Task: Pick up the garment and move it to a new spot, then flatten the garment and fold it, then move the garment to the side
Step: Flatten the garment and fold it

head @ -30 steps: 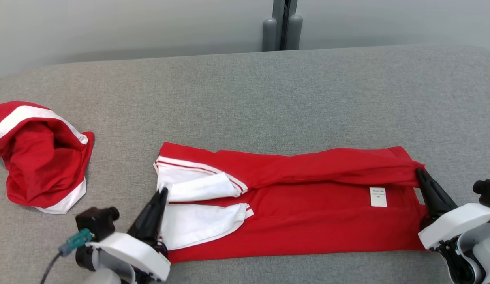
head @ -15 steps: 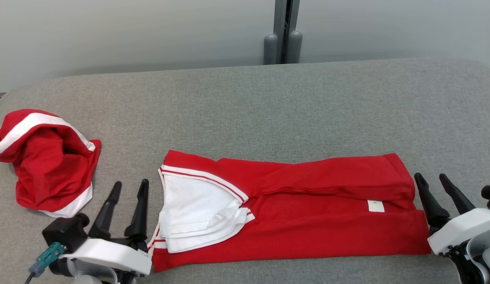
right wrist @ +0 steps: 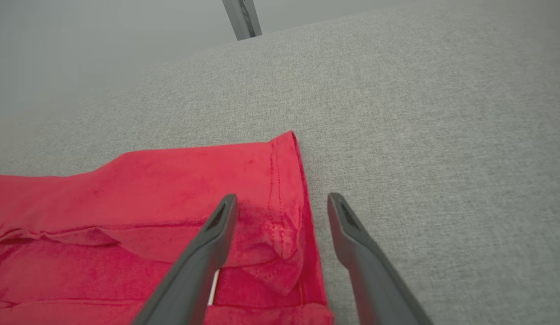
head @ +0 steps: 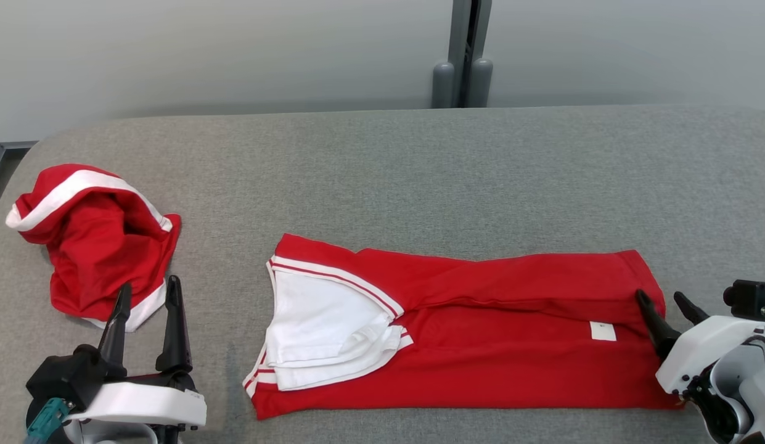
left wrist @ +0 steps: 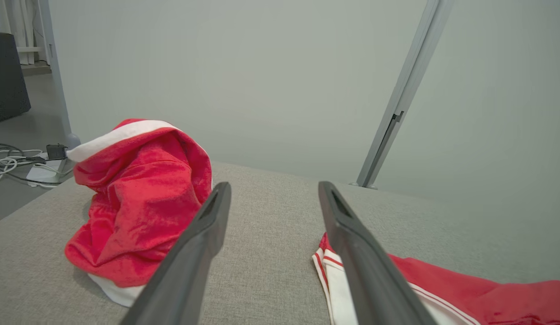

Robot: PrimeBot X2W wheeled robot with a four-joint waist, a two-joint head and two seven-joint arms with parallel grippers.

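The red garment (head: 481, 333) lies flat on the grey table (head: 382, 172) as a long folded band. Its white sleeves (head: 323, 327) are stacked at its left end, and a small white label (head: 603, 331) sits near its right end. My left gripper (head: 149, 285) stands open at the lower left, well left of the garment, with nothing between its fingers. In the left wrist view the open left gripper (left wrist: 275, 187) points at bare table, with the garment's striped edge (left wrist: 334, 266) to its right. My right gripper (head: 659, 297) is open, and in the right wrist view the right gripper (right wrist: 283, 198) straddles the garment's right hem (right wrist: 286, 180) without pinching it.
A second red garment with white bands (head: 98, 246) sits crumpled at the table's left end, just beyond my left fingertips, and looms at the left as a red heap (left wrist: 140, 198) in the left wrist view. A grey post (head: 462, 61) stands behind the table. Cables (left wrist: 13, 162) lie on the floor to the left.
Both grippers have opened and let go of the garment. The lifted white sleeve has dropped onto the other. The left gripper has drawn away to the left. The camera has shifted.
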